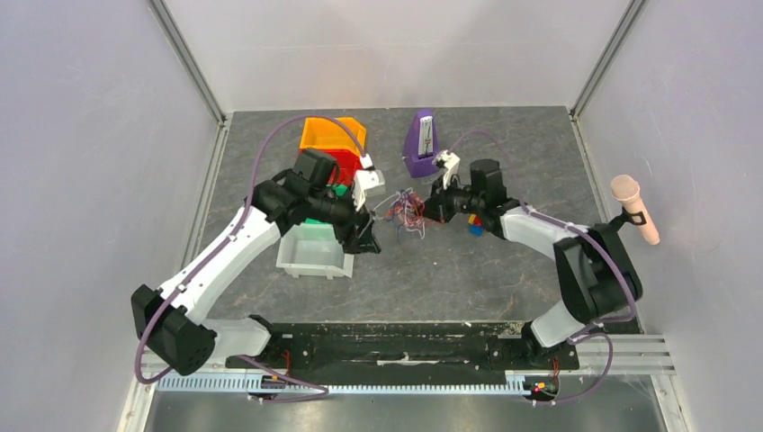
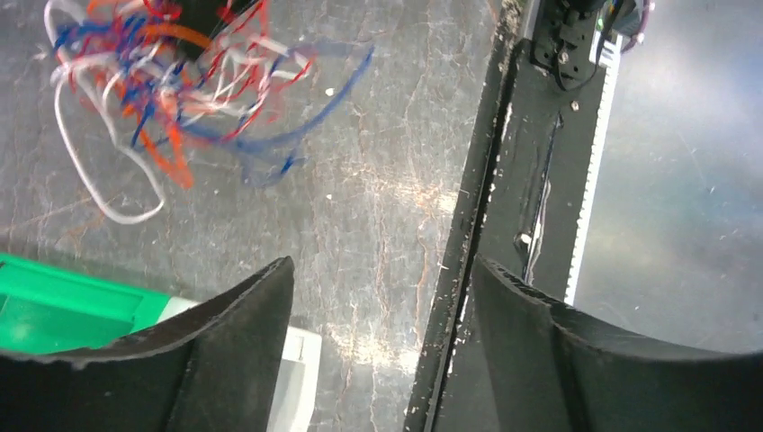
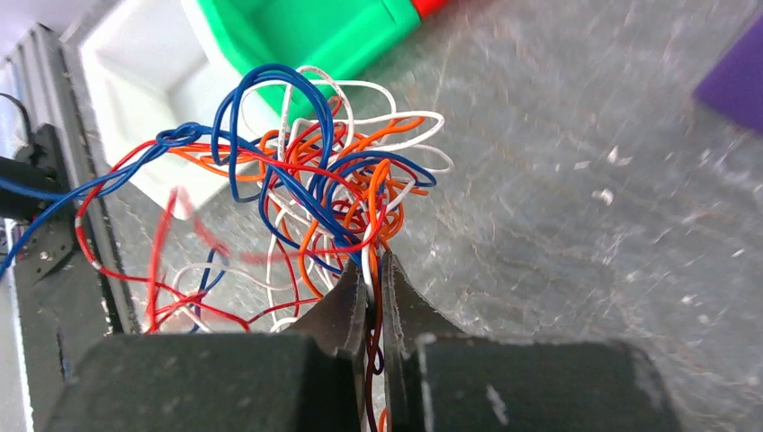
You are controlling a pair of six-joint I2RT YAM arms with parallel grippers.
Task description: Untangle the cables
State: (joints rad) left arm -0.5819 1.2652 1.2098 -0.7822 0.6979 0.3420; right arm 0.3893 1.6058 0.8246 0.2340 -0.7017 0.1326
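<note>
The cables (image 1: pixel 407 212) are a loose knot of red, orange, blue and white wires at the table's middle, held a little above it. My right gripper (image 3: pixel 372 263) is shut on several strands at the knot's right side (image 3: pixel 324 184); in the top view it (image 1: pixel 434 209) sits just right of the knot. My left gripper (image 1: pixel 371 239) is open and empty, left of and nearer than the knot, beside the white bin. In the left wrist view the knot (image 2: pixel 166 81) hangs at the upper left, well away from my open gripper (image 2: pixel 382 274).
A white bin (image 1: pixel 315 253), a green bin (image 1: pixel 317 221), a red bin (image 1: pixel 346 162) and an orange bin (image 1: pixel 330 133) stand in a row on the left. A purple metronome (image 1: pixel 420 144) is at the back centre. Coloured blocks (image 1: pixel 474 225) lie under the right arm.
</note>
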